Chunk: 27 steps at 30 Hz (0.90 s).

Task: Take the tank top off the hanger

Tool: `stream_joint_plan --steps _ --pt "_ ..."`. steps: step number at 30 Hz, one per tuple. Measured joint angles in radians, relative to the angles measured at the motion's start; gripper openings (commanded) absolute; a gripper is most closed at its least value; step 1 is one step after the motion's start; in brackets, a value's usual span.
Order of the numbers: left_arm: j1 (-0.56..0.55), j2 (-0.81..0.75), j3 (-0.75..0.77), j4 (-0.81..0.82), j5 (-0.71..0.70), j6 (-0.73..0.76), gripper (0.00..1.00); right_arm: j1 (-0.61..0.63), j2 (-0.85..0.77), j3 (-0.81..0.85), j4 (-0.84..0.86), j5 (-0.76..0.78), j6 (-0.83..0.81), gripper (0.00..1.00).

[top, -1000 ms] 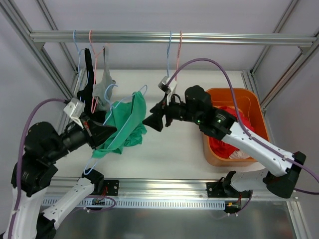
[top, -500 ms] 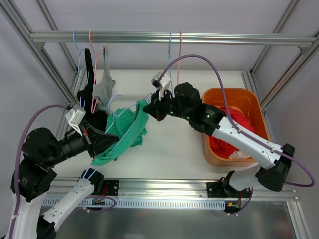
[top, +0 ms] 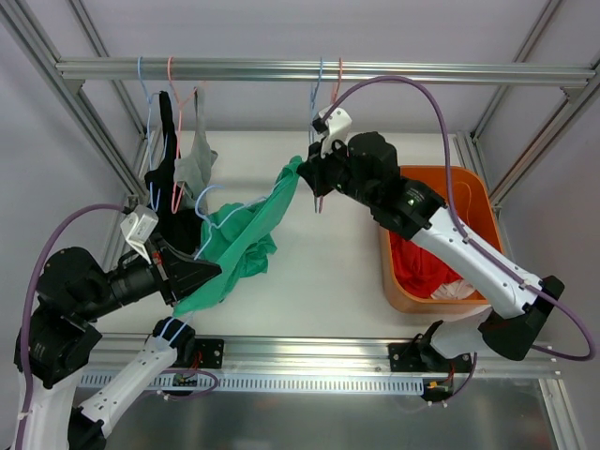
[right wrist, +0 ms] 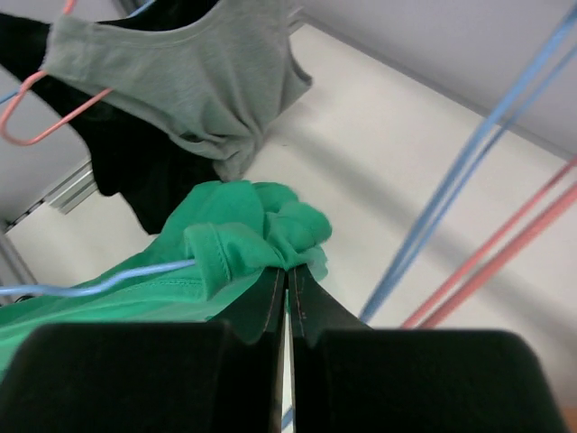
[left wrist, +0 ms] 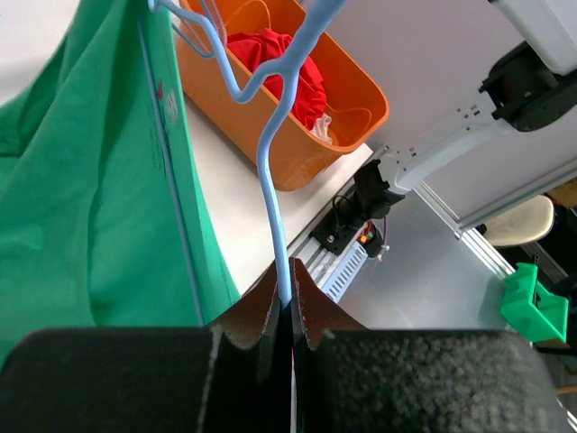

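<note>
The green tank top (top: 239, 239) hangs stretched over a light blue hanger (top: 208, 199) at centre left, above the table. My left gripper (top: 194, 270) is shut on the hanger's wire; in the left wrist view the blue wire (left wrist: 270, 171) runs up from the closed gripper (left wrist: 289, 275), with the green cloth (left wrist: 81, 198) to its left. My right gripper (top: 302, 174) is shut on a bunched edge of the tank top and holds it up and to the right. The right wrist view shows the green fold (right wrist: 248, 234) pinched at the gripper (right wrist: 287, 273), the hanger (right wrist: 99, 284) still inside the cloth.
An orange bin (top: 441, 172) with red clothes (top: 422, 267) stands at the right. A grey top (top: 195, 159) and a black garment (top: 167, 141) hang on hangers from the rail (top: 319, 70) at the left. Bare blue and pink hangers (top: 323, 94) hang just behind my right gripper.
My right gripper has shut on the tank top's edge and drawn it up and to the right, stretching the cloth. The left gripper keeps its hold on the hanger, shifted slightly lower.
</note>
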Motion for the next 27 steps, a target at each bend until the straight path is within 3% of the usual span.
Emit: stream_joint_plan --steps 6,11,14,17,21,27 --pt "0.000 -0.005 0.077 -0.025 0.026 0.001 0.00 -0.041 0.048 0.049 -0.053 -0.001 -0.011 0.00" --pt "0.000 0.005 0.167 -0.023 0.027 0.010 0.00 -0.041 0.036 0.024 -0.083 -0.113 -0.008 0.00" --pt "0.000 0.011 0.183 0.074 0.018 0.015 0.00 -0.041 -0.025 -0.037 -0.094 -0.194 0.009 0.00" --pt "0.000 0.014 0.121 0.303 0.029 0.014 0.00 -0.040 -0.134 -0.101 -0.109 -0.283 0.039 0.00" --pt "0.000 0.031 -0.107 0.771 0.027 0.003 0.00 -0.023 -0.301 -0.147 -0.110 -0.401 0.084 0.00" --pt "-0.002 0.229 -0.296 1.298 -0.028 -0.019 0.00 0.023 -0.458 -0.214 -0.103 -0.489 0.121 0.00"
